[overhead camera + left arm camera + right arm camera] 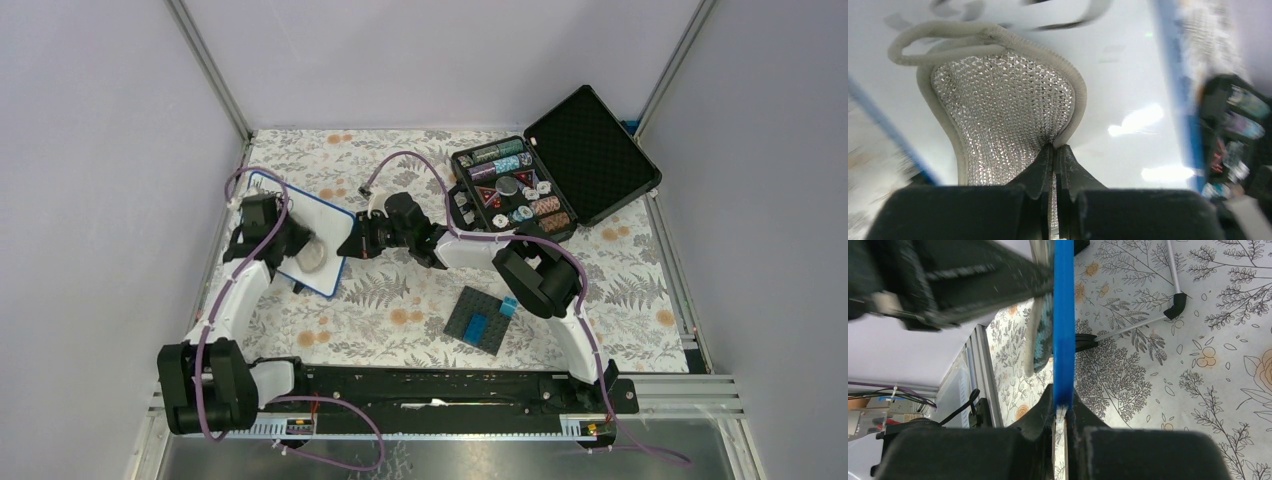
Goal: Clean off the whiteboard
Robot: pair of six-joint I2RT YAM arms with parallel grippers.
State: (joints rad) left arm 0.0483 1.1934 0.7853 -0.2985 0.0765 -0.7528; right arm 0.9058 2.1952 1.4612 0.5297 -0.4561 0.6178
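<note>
The whiteboard (pixel 300 222), white with a thin blue rim, sits tilted at the left of the table. My left gripper (pixel 298 250) is over it, shut on a round silver mesh scrubbing pad (pixel 314 256) with a beige rim. In the left wrist view my left gripper (pixel 1055 146) pinches the pad (pixel 1003 105) by its edge against the white board (pixel 1128 75); blurred dark strokes (pixel 1068 22) show at the top. My right gripper (pixel 349 245) is shut on the board's right edge. In the right wrist view my right gripper (pixel 1063 403) clamps the blue rim (pixel 1063 315), with the pad (pixel 1038 340) beyond.
An open black case (pixel 595 150) with poker chips in its tray (pixel 510 185) stands at the back right. A dark grey studded plate (pixel 480 320) with blue bricks (pixel 508 305) lies at centre front. Metal frame rails (pixel 215 75) and grey walls enclose the floral table.
</note>
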